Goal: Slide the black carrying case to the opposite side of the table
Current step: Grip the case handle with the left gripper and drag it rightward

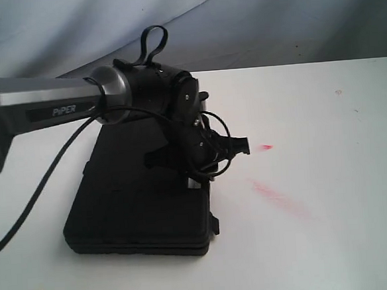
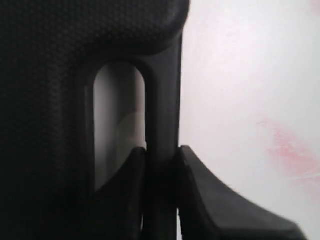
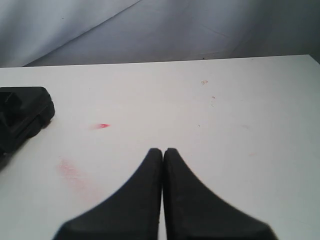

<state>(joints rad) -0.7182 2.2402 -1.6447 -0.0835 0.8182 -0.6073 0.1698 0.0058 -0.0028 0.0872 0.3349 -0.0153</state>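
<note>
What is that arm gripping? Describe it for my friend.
On the wide white tabletop, look left, beneath the silver-and-black arm. There lies a flat rectangular matte black plastic case, its handle bar pinched by the left claw. Its neighbours, red smears, are flat; it is boxy.

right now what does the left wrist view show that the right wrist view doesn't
Only the left wrist view: the left gripper clamped on the bar beside the handle slot of the black case, one finger through the slot. Only the right wrist view: the right gripper shut on nothing, and the grey backdrop. Both: the white table, its pale red smear, and part of the case.
</note>
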